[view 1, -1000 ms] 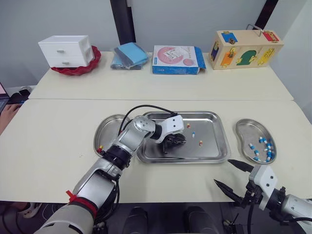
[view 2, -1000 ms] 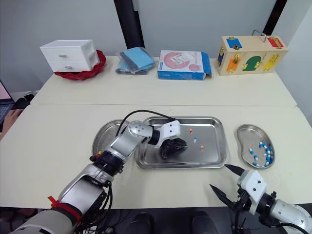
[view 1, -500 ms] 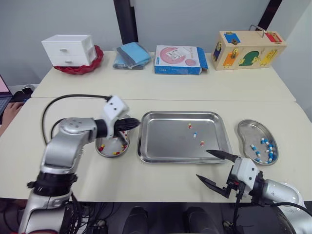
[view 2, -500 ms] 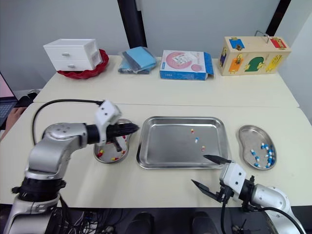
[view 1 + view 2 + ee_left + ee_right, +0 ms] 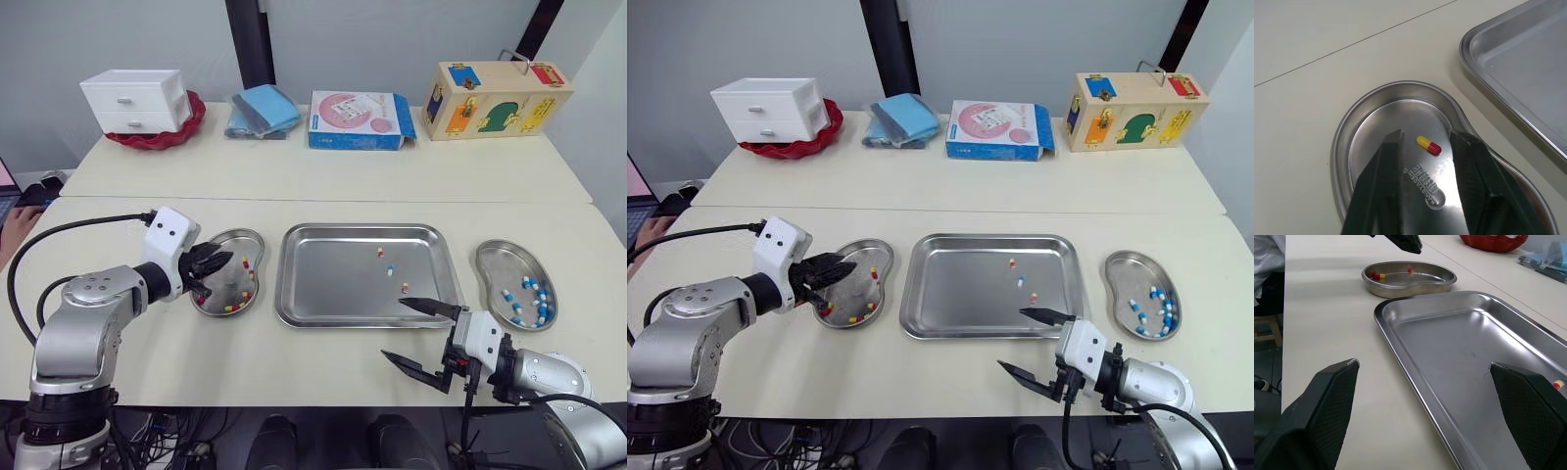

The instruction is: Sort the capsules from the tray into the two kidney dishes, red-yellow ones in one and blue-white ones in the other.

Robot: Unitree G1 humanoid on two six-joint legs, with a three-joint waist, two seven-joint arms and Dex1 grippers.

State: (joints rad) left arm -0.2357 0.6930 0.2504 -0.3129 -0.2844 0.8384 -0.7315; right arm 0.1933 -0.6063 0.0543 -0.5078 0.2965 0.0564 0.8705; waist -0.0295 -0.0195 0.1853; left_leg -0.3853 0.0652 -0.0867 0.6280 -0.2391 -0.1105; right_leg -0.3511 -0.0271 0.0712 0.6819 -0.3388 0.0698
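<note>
Tabletop (image 5: 323, 352) layout: tray (image 5: 333, 289) at centre holds three unsorted capsules (image 5: 389, 270); left gripper (image 5: 214, 269), spread and empty, hovers over the left kidney dish (image 5: 227, 238), which collects red-yellow ones; right gripper (image 5: 393, 328), spread wide, is poised at the tray's near-right corner.

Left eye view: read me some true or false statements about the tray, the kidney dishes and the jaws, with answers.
1. Three capsules lie in the tray. True.
2. The right kidney dish holds red-yellow capsules. False: it holds blue-white capsules.
3. The left jaws are shut on a capsule. False: they are open over the left kidney dish, and a red-yellow capsule lies in the dish.
4. The right jaws stand wide open near the tray's front edge. True.
</note>
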